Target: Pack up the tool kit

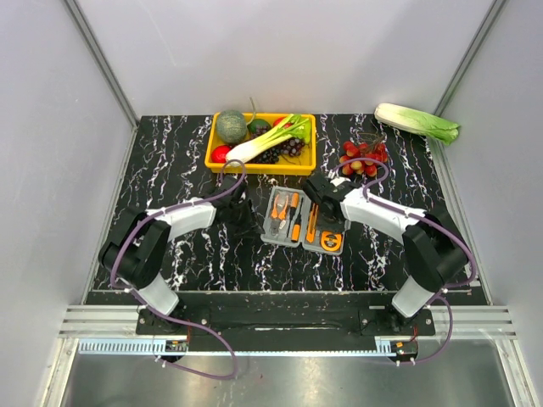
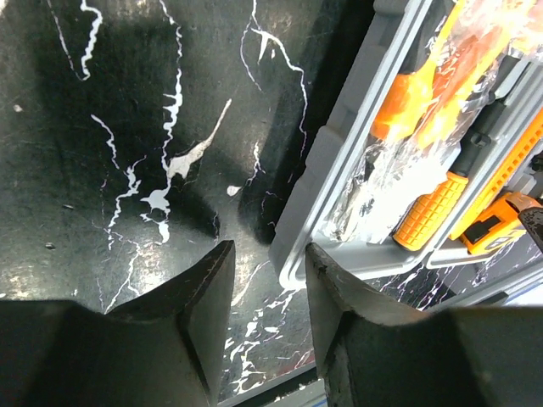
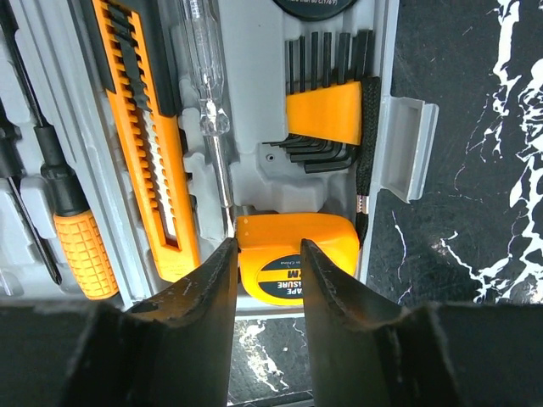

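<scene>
A: State of the end effectors?

B: The left end effector (image 2: 267, 254) has its fingers part-way open with the case's corner wall between them. It is low over the black white-veined table (image 1: 212, 263), at a corner on the case's left side. The right end effector (image 3: 267, 250) is also part-way open and empty. It hangs over the case's right half, its fingertips framing the yellow tape measure (image 3: 331, 242) in the wrist view.

A: Where is the kit?

B: The flat grey hinged plastic tool kit (image 1: 303, 222) lies open at table centre, between the two end effectors. Its long axis runs left–right, with the right end a little nearer. The tools lie across that axis, left to right: orange-handled screwdriver, orange utility knife (image 3: 144, 127), black hex keys (image 3: 327, 110).

A: Handling?

B: My judgement is a stiff shell, moderately heavy with steel inside, and smooth walls that are likely slippery. Tipping it may spill the tools. The best hold looks to be the outer rim of one half, near the grey latch tab (image 3: 407, 148) — fold that half over the middle ridge.

A: Beyond it?

B: A yellow rectangular plastic tray (image 1: 259, 170) of vegetables sits near the case, apart from it.
</scene>
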Available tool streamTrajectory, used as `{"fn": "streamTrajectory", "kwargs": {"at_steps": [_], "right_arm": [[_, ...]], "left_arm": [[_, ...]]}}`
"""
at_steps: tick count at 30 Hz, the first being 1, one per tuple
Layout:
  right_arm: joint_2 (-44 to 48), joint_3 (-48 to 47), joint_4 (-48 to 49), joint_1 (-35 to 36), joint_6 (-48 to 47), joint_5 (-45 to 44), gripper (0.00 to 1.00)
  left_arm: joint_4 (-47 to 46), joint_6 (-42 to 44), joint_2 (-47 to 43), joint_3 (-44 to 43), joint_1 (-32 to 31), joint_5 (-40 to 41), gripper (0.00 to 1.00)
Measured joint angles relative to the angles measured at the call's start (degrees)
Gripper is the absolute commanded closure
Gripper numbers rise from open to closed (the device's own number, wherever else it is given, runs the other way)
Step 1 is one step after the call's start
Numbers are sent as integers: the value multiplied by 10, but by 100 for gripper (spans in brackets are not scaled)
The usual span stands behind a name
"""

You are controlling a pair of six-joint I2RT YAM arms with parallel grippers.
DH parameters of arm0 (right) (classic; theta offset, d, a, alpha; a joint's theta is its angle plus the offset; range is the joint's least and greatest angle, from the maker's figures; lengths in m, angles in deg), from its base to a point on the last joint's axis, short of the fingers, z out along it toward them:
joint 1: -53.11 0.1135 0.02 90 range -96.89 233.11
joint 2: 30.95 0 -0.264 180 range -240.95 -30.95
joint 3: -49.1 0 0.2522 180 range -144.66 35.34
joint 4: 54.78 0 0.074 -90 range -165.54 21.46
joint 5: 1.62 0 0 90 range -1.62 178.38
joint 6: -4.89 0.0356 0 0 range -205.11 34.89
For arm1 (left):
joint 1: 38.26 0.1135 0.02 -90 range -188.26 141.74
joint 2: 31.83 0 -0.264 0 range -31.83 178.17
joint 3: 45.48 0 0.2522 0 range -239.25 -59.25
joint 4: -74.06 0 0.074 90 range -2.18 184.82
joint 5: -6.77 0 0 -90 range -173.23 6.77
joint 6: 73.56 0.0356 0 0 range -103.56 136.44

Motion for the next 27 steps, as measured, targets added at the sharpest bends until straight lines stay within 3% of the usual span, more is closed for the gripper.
{"fn": "streamTrajectory", "kwargs": {"at_steps": [8, 17, 23, 27], "right_arm": [[-8, 27, 42, 0, -19, 16, 65], [3, 45, 67, 0, -28, 21, 64], [8, 30, 43, 0, -28, 17, 56], [12, 12, 8, 0, -28, 13, 57]], "left_arm": [[-13, 0, 15, -5, -1, -14, 67], [-16, 0, 17, -6, -1, -19, 67], [-6, 9, 17, -12, -1, -15, 60], [6, 20, 15, -18, -1, -5, 54]]}}
